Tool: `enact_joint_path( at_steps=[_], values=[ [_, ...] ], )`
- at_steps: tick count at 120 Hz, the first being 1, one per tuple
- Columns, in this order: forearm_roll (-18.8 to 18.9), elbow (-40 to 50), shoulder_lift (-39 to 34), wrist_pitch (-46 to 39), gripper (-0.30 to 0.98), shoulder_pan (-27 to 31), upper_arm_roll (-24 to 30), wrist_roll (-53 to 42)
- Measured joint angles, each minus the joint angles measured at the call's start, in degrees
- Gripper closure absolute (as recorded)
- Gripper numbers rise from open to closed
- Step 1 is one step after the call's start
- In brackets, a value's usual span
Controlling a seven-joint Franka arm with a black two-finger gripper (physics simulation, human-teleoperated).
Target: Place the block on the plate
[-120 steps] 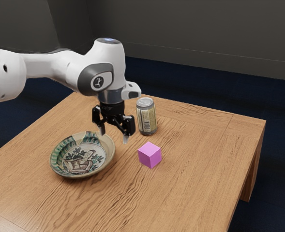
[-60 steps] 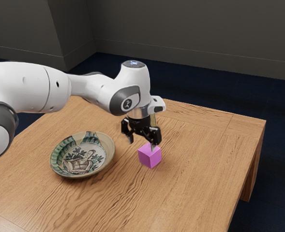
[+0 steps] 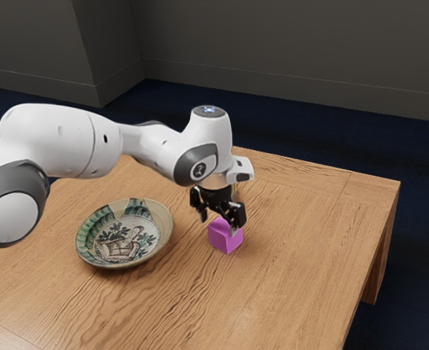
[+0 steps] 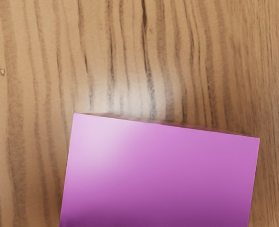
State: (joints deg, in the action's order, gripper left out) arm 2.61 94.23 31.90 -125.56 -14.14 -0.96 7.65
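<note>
Pink block (image 3: 224, 238) on wooden table (image 3: 301, 255) | black two-finger gripper (image 3: 218, 226) wide open, holding nothing | reaching: nearly done | left: grab, lift, put on painted plate (image 3: 125, 237)

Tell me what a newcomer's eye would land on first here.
The vivid pink block on the wooden table, under the open black gripper, would likely catch it first. Then the white arm from the exterior view's left, and the painted plate nearer that side.

Soft light brightens the wooden surface (image 3: 301, 248); the grey wall (image 3: 272, 44) is dim. Pale glare whitens the magenta block (image 4: 163, 175) toward one corner.
</note>
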Motion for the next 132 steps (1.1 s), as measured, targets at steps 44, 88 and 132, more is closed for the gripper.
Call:
enact_joint_path(
  at_steps=[44,88,132],
  values=[
    [0.1,-1.6,3.2,-1.0,0.0,0.0,0.4,-2.7],
    [0.1,-1.6,3.5,-2.4,0.21,0.0,0.4,-4.1],
    [0.1,4.8,-5.7,-2.1,0.31,0.0,-0.5,-3.4]
  ],
)
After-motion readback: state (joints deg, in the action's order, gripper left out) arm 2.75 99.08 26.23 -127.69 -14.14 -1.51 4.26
